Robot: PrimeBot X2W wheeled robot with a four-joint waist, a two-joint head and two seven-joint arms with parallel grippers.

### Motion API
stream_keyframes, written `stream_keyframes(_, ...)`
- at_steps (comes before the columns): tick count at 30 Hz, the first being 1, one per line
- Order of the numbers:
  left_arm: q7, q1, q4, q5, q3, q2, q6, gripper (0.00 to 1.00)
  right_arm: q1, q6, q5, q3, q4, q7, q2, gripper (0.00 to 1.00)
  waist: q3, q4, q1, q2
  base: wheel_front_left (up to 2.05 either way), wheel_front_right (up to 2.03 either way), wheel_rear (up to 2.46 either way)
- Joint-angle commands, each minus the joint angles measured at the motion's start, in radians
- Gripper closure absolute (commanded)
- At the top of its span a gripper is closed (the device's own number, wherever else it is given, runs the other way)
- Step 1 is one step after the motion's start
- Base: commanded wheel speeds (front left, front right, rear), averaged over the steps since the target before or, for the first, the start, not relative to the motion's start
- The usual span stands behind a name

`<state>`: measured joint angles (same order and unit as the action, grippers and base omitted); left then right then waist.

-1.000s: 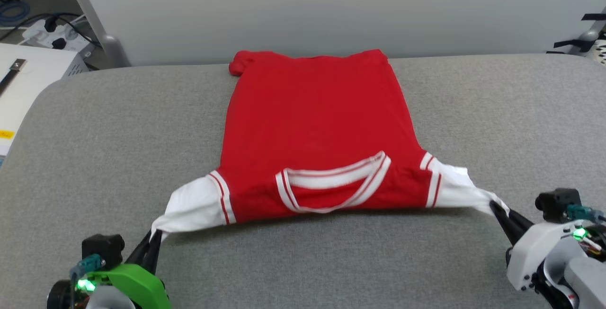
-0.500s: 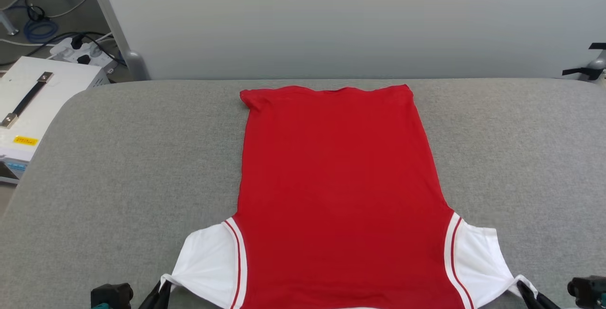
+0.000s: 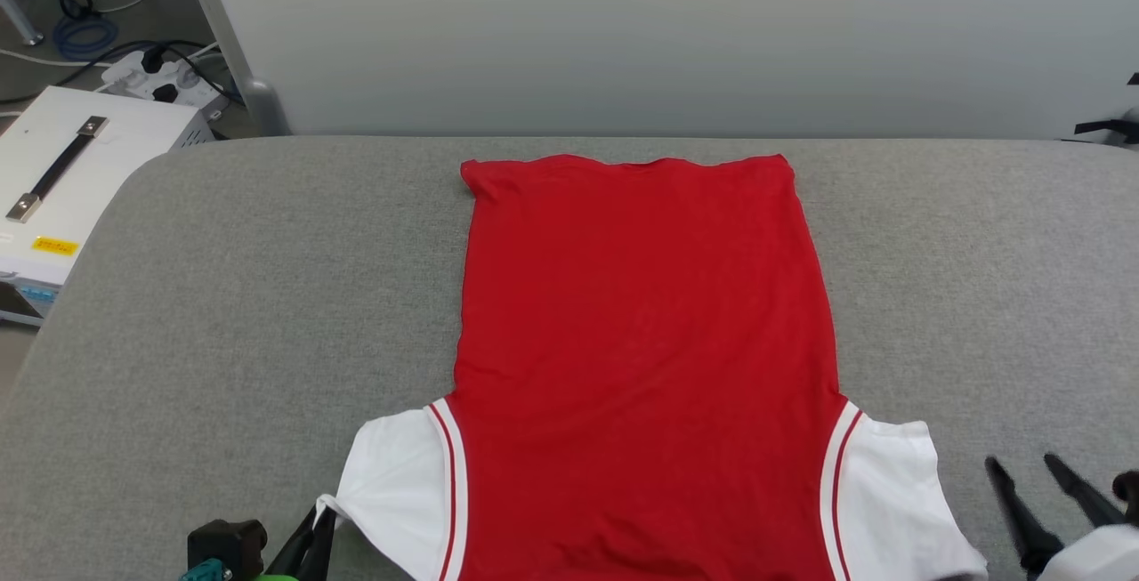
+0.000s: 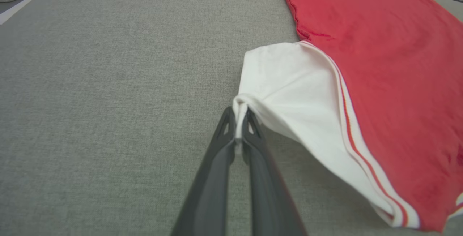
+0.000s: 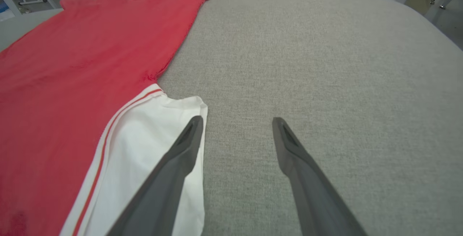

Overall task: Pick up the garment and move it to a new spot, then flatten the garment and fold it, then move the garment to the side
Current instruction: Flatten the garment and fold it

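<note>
The garment (image 3: 641, 341) lies spread back-side up, a plain red panel running straight away from both claws, with its hem at the far end and its shoulder end nearest them. It looks smooth, with only faint ripples.

The right sleeve (image 5: 155, 149) now rests flat and slack. A second ago its tip was drawn to a point between the fingers of the right claw (image 5: 237, 119). That claw has since let go and stands spread wide, with nothing between its fingers. Its inner finger sits at the sleeve's outer edge, though I cannot tell whether it touches the cloth, and its outer finger is over bare grey.

The left sleeve (image 4: 282, 80) is not yet free. The left claw (image 4: 238, 115) still pinches its tip, narrow and closed on a small bunch of white cloth, so that corner is raised and creased towards the claw.

The head view has also shifted over that second, so the garment's changed framing there is the camera's doing.

My reading is that the pull to flatten is finishing: one side is released and the other is due to follow. Once the left tip drops, folding can begin.

Around the garment the grey padded surface (image 3: 222, 296) spreads to either side. Well beyond the left claw, off the surface's edge, stands a white case (image 3: 80, 163) with a dark handle.
</note>
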<state>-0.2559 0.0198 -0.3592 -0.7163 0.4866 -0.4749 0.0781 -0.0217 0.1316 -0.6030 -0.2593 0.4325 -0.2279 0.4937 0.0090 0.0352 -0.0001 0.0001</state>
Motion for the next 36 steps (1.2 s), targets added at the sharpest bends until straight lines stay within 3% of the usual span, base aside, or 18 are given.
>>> stream_keyframes(1, -0.006, -0.018, 0.008, 0.016, -0.007, 0.004, 0.005, 1.00, 0.035, -0.001, 0.016, 0.032, -0.031, 0.007, 0.008, 0.00, 0.014, 0.009, 0.0001, -0.0001, 0.00, 0.00, 0.00)
stream_keyframes(6, -0.006, -0.038, 0.041, 0.049, -0.026, 0.019, 0.007, 1.00, 0.135, -0.001, 0.056, 0.158, -0.171, 0.071, 0.046, 0.00, 0.058, 0.028, 0.0001, -0.0001, 0.00, 0.00, 0.00)
stream_keyframes(12, -0.006, -0.086, 0.092, 0.106, -0.043, 0.044, 0.002, 1.00, 0.336, -0.001, 0.082, 0.252, -0.347, 0.243, 0.096, 0.00, 0.163, 0.093, 0.0001, -0.0001, 0.00, 0.00, 0.00)
stream_keyframes(15, -0.006, -0.114, 0.114, 0.132, -0.054, 0.063, -0.004, 1.00, 0.463, -0.001, 0.086, 0.263, -0.378, 0.347, 0.106, 0.00, 0.225, 0.131, 0.0001, -0.0001, 0.00, 0.00, 0.00)
stream_keyframes(24, -0.006, -0.200, 0.165, 0.217, -0.084, 0.152, -0.043, 1.00, 0.873, -0.001, 0.028, 0.105, -0.245, 0.829, 0.168, 0.00, 0.417, 0.234, 0.0001, -0.0001, 0.00, 0.00, 0.00)
stream_keyframes(30, -0.006, -0.246, 0.183, 0.272, -0.113, 0.220, -0.080, 1.00, 1.051, -0.001, 0.005, -0.001, -0.109, 1.161, 0.175, 0.00, 0.516, 0.286, 0.0001, -0.0001, 0.00, 0.00, 0.00)
stream_keyframes(36, -0.006, -0.281, 0.184, 0.327, -0.133, 0.275, -0.122, 1.00, 1.138, -0.001, 0.039, -0.036, -0.032, 1.303, 0.182, 0.00, 0.596, 0.328, 0.0001, -0.0001, 0.00, 0.00, 0.00)
